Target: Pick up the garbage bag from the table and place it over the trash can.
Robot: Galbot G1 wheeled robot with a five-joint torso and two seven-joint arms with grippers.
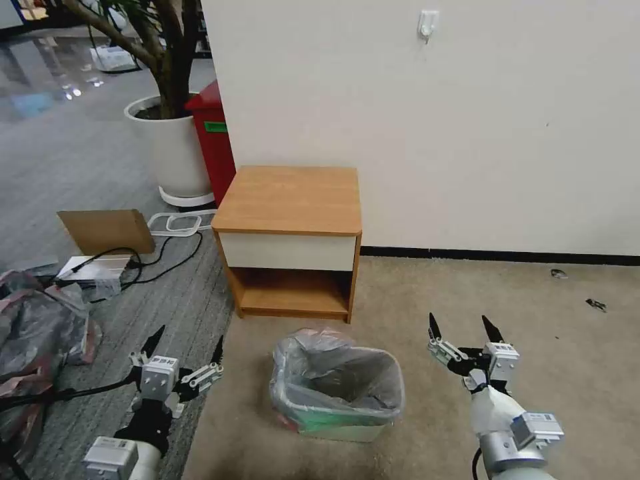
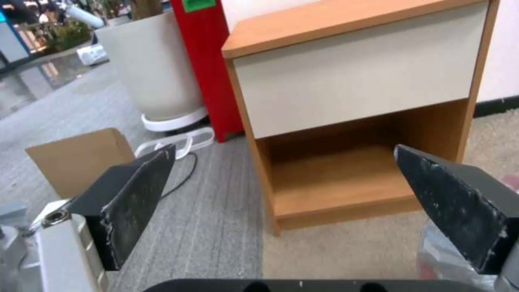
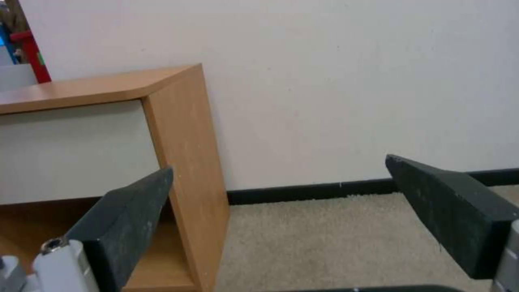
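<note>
Bag's on: garbage bag [image 1: 340,380] lines the trash can [image 1: 347,427] on the carpet in front of the table [image 1: 290,200], rim folded over the can edge. Tabletop bare. Left gripper [image 1: 185,353] and right gripper [image 1: 465,337] flank the can, both w/ fingers spread, holding nothing. Looks like placement's done; next calls for a check that the rim sits snug all round.

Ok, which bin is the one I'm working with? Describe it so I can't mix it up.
Find the wooden nightstand against the white wall; the trash can stands on the beige carpet just in front of it, between the two open grippers. Unlike the tall red bin beside the plant pot, it is small, cream, and lined with a wrinkly grey garbage bag.
</note>
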